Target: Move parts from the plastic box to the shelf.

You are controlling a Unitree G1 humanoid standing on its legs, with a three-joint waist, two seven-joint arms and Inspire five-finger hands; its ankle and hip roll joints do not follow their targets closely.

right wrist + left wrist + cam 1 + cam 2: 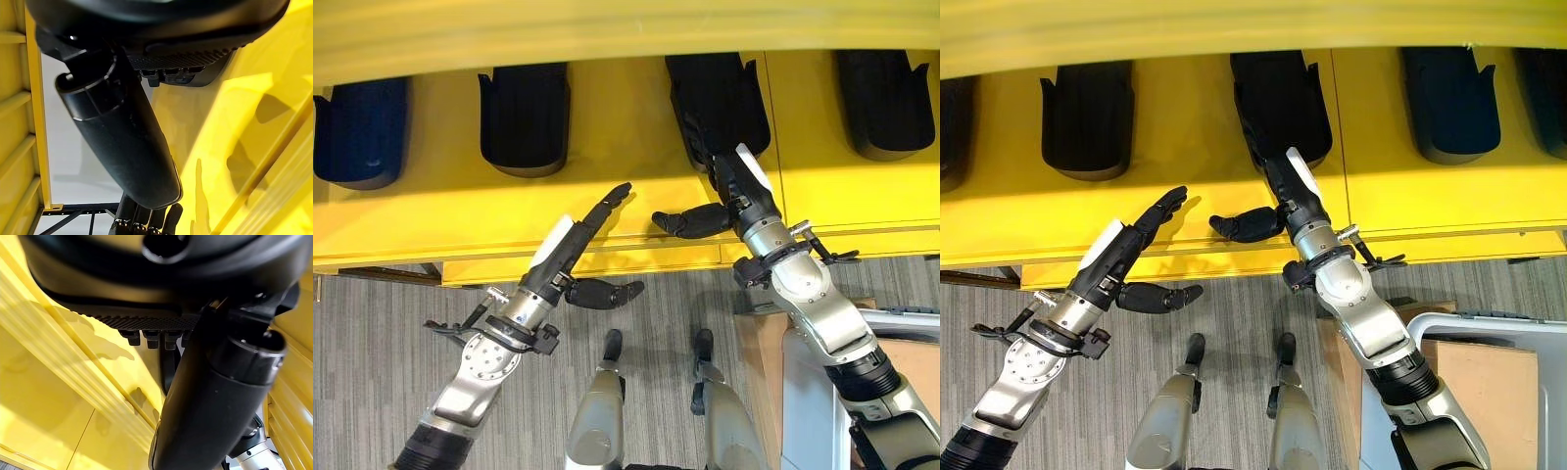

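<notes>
We see five dark moulded plastic parts (524,117) lying in a row on the bright yellow metal shelf (431,211). Our right hand (729,181) reaches over the shelf's front edge, fingers straight and touching the third part (715,98), thumb spread aside. Our left hand (578,245) hovers open, empty, above that edge.

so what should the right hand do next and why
Probably draw the right hand back off the yellow shelf. Its straight fingers rest against the black part standing there with nothing pinched, and the left hand is open and empty too.
</notes>
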